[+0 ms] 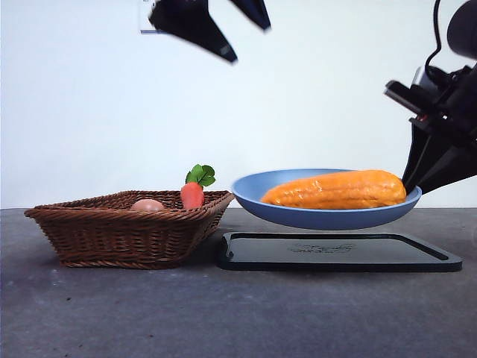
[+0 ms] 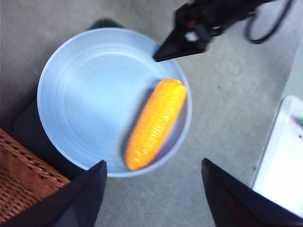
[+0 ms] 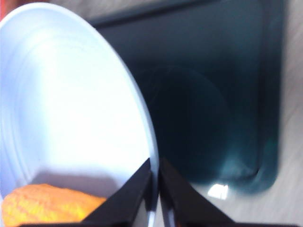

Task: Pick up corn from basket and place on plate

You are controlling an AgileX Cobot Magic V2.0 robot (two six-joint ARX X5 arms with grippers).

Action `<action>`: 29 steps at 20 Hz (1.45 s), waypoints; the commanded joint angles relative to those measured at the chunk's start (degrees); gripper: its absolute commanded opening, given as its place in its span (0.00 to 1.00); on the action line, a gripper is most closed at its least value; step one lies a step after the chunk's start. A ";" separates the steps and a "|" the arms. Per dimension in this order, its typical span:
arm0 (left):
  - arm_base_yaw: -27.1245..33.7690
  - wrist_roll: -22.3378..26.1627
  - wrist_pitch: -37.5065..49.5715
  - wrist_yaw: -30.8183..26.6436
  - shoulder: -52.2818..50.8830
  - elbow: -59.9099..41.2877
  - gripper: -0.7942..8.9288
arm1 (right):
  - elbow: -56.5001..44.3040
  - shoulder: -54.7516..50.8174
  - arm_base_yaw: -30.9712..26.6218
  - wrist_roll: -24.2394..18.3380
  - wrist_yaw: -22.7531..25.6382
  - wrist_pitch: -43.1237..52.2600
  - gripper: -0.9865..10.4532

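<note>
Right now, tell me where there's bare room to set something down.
The black tray lies bare beneath the plate, which the right gripper holds lifted by its rim. Bare tabletop runs in front of the basket and tray. The plate has bare room beside the corn; the basket holds a carrot and peach-coloured item.

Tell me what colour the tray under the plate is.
Black tray, clearest in the front view.

desk (image 1: pixel 112 313): grey, matte
basket (image 1: pixel 127 227): rests on the desk, beneath the left fingers (image 2: pixel 151 189)
tray (image 1: pixel 339 252): black, flat on the desk beside the basket, below the right fingers (image 3: pixel 155 189)
</note>
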 commanded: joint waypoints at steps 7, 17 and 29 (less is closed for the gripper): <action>-0.26 -1.68 0.28 -0.07 -7.21 1.27 0.42 | 13.79 15.72 -0.20 -4.15 1.57 -3.65 0.09; -0.26 -2.86 0.31 -0.09 -8.81 1.27 0.42 | 13.84 18.10 -0.39 -5.99 3.87 -2.82 0.17; -0.26 -3.04 0.26 -0.07 -8.81 1.27 0.42 | 13.86 1.09 -1.84 -10.73 5.40 -12.66 0.29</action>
